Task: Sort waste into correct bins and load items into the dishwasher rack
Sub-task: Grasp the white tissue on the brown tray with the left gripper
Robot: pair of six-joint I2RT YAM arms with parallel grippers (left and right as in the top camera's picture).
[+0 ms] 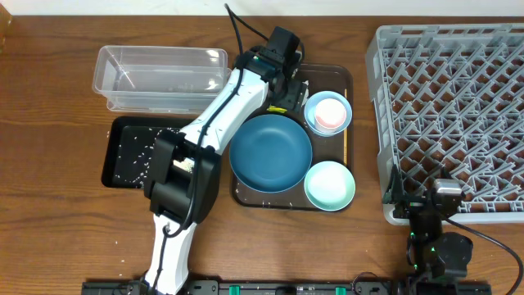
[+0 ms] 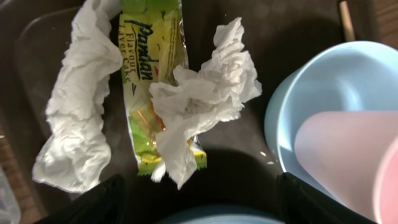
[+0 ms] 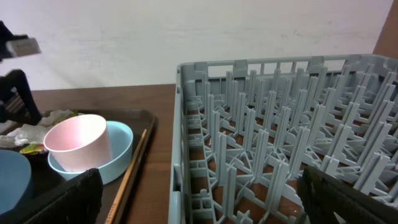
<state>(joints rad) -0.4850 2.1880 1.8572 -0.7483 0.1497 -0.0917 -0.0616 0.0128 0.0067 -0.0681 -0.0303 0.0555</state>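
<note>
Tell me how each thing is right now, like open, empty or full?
Left claw, open, empty.
Right claw, open, empty.
Rack, empty.
Dish, empty.
Green bowl, empty.
Cup, upright, empty.
Blue bowl, holds the cup.
Black tray, sprinkled with rice.
Tub, nearly empty.
Tissues, crumpled.
Wrapper, partly under tissue.

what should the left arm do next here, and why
Probably lower the left end effector onto the crumpled tissue and close: its jaws stand open right above it, and that tissue lies partly over the wrapper on the brown tray.
</note>
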